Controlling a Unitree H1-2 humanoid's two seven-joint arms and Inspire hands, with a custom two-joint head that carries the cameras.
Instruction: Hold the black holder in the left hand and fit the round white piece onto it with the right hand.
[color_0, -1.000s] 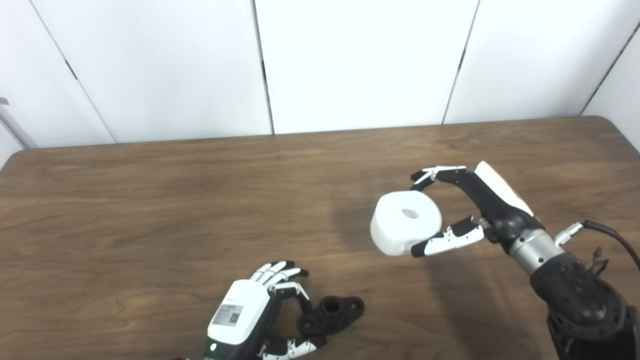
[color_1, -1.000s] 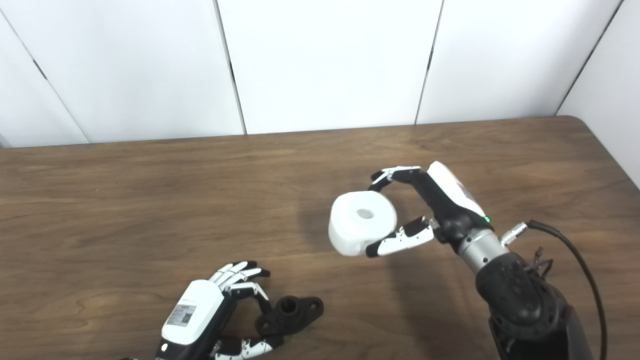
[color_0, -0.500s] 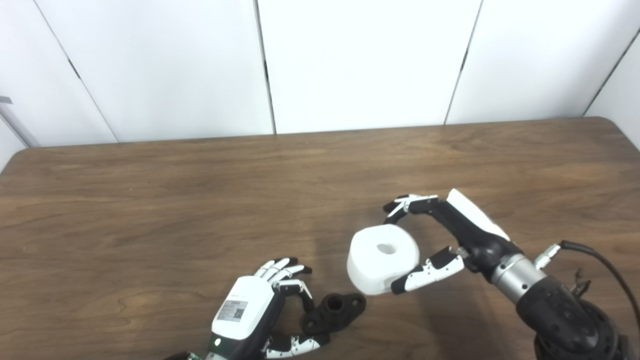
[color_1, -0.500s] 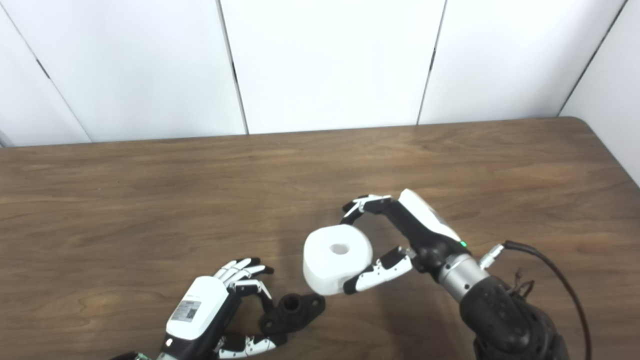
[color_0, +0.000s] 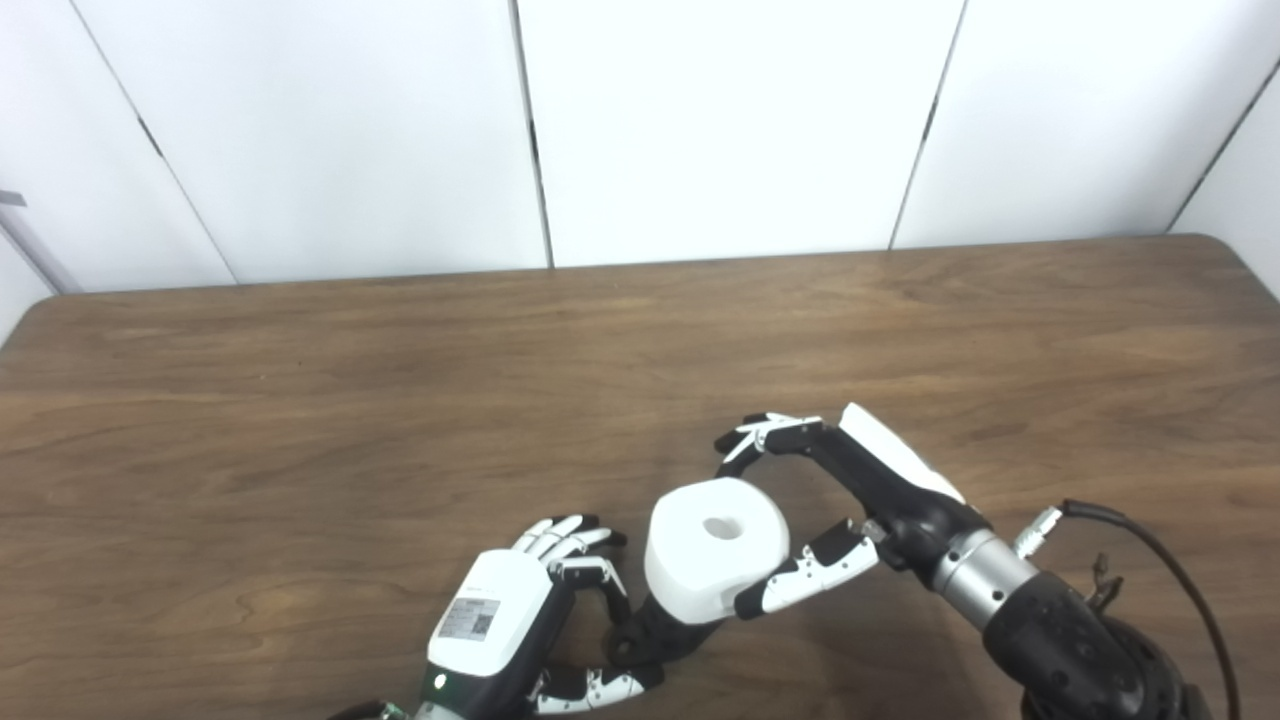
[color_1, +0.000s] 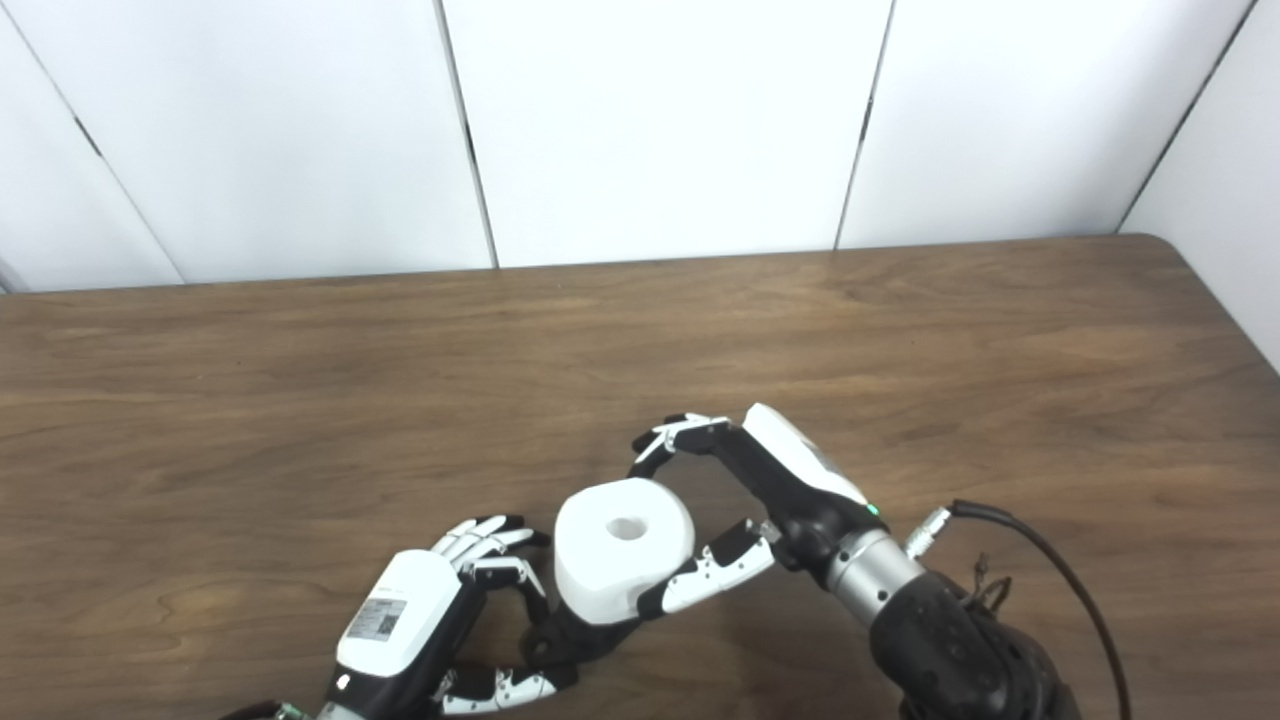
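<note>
White round piece (color_0: 714, 548), clamped in the right hand (color_0: 850, 500), covers the black holder (color_0: 655, 640) gripped by the left hand (color_0: 520, 630).

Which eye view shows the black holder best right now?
Neither by much: the right eye view shows slightly more of the black holder below the round white piece. The left eye view shows a similar sliver.

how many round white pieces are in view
1. The round white piece is held in the right hand, over the black holder that the left hand grips near the table's front edge. No others show.
</note>
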